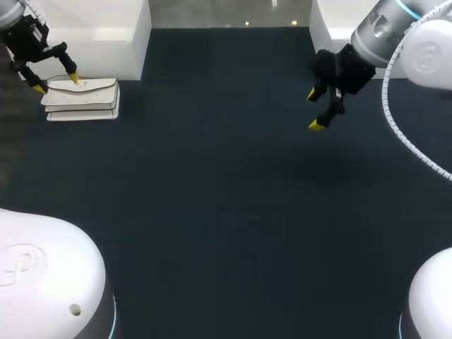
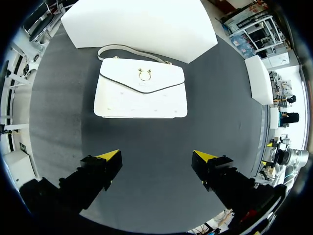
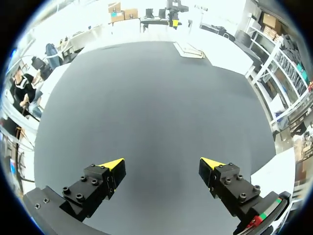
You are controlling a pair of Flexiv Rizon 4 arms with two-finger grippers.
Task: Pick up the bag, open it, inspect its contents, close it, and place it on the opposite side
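Two white rounded arm bases sit at the near corners of the head view, one on the left (image 1: 42, 275) and one on the right (image 1: 431, 296). Between them the dark, mat-covered bench (image 1: 212, 205) runs back to a low white block (image 1: 92, 35) at its far left.

A white leather flap handbag with a gold ring clasp (image 1: 81, 99) lies flat in that far left corner, just in front of the block. In the left wrist view the handbag (image 2: 141, 93) is face up with its flap closed. Its thin white strap (image 2: 129, 51) curls on the mat between the bag and the block (image 2: 142, 24).

The left gripper (image 1: 56, 82) hangs over the bag's left end with its jaws wide apart and nothing between them. From its own wrist camera the left gripper (image 2: 156, 156) has the bag ahead of its yellow fingertips (image 2: 110, 156), clear of both.

The right gripper (image 1: 314, 109) hovers over the far right part of the bench, well apart from the bag. Its jaws are also spread and hold nothing. In the right wrist view only bare mat lies between and ahead of the right gripper (image 3: 162, 163). A small flat white shape (image 3: 188, 49) at the bench's far edge may be the bag, but it is too small to tell.
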